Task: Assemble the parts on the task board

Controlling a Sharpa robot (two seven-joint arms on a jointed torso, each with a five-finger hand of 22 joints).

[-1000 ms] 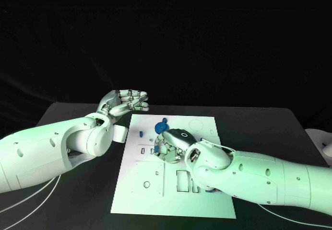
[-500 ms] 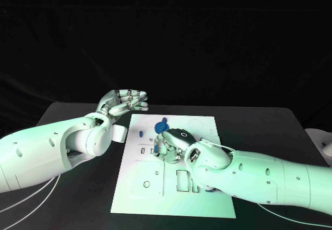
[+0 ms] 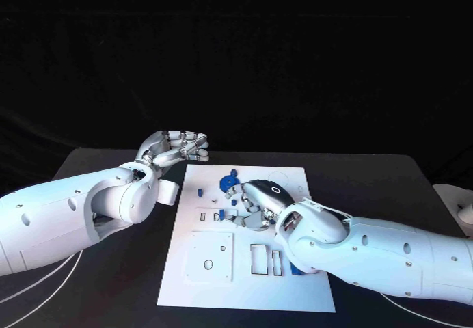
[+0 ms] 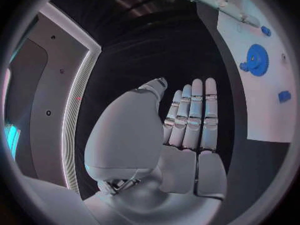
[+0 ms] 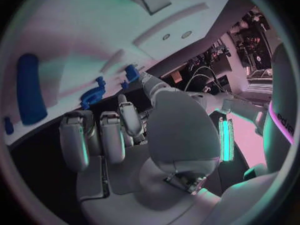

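The white task board (image 3: 247, 290) lies lengthwise on the black table. A blue gear (image 3: 227, 182) sits near its far end, seen also as the gear (image 4: 256, 60) in the left wrist view. My right hand (image 3: 256, 203) hovers low over the board just near of the gear, fingers curled down. In the right wrist view its thumb tip lies beside a small blue part (image 5: 131, 73) and a blue hook-shaped part (image 5: 94, 92); whether it pinches one is unclear. My left hand (image 3: 176, 146) is raised off the board's far left corner, fingers straight and empty (image 4: 187, 120).
A long blue part (image 5: 29, 87) lies on the board (image 5: 81, 25). A small blue peg (image 3: 200, 190) stands left of the gear and another blue part (image 3: 299, 271) sits by my right forearm. Rectangular cutouts (image 3: 261, 258) mark the near half. A white object (image 3: 461, 205) sits at the table's right edge.
My right hand has shifted slightly to the right and away from me over the board, fingers still curled. The left hand has stayed nearly still.
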